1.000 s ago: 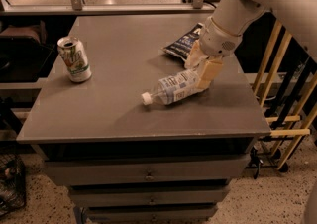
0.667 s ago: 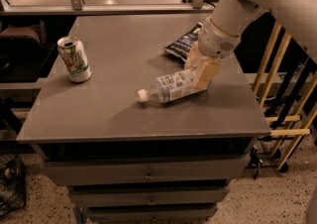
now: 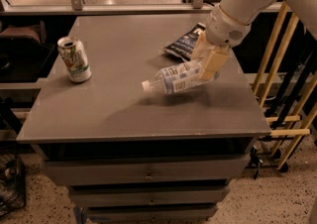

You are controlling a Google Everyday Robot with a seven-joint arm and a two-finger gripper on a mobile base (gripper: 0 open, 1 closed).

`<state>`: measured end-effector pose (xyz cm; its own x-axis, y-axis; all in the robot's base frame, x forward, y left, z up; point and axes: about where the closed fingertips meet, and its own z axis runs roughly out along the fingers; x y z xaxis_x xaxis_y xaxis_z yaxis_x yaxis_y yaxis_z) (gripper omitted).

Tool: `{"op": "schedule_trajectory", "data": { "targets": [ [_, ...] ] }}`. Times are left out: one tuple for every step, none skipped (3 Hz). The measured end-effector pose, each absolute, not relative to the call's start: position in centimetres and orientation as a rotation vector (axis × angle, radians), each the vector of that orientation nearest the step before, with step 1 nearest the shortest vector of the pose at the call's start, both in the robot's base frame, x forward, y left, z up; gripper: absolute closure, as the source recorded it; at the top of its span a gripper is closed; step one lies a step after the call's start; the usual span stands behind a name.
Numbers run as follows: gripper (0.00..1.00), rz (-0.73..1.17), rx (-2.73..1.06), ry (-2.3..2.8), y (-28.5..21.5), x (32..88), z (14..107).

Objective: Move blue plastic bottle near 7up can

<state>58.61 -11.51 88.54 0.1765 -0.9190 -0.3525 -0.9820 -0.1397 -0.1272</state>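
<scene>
We hold blue plastic bottle (image 3: 176,78) by base end in gripper (image 3: 204,68) over tabletop (image 3: 119,116); off-centre grasp may slip, toppling 7up can (image 3: 74,59)

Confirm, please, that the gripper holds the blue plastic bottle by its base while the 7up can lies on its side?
Not quite: the camera view shows the 7up can standing upright, not lying. The gripper does hold the blue plastic bottle by its base.

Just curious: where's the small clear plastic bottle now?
The clear plastic bottle hangs sideways in the gripper over the right half of the grey table, beside the dark chip bag.
</scene>
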Motion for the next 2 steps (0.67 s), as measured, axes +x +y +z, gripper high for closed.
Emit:
{"op": "schedule_trajectory", "data": {
  "targets": [
    [1.00,0.278,-2.023,1.784,-12.69,59.55,92.44],
    [1.00,0.271,-2.001,1.770,-12.15,59.86,92.88]
  ]
}}
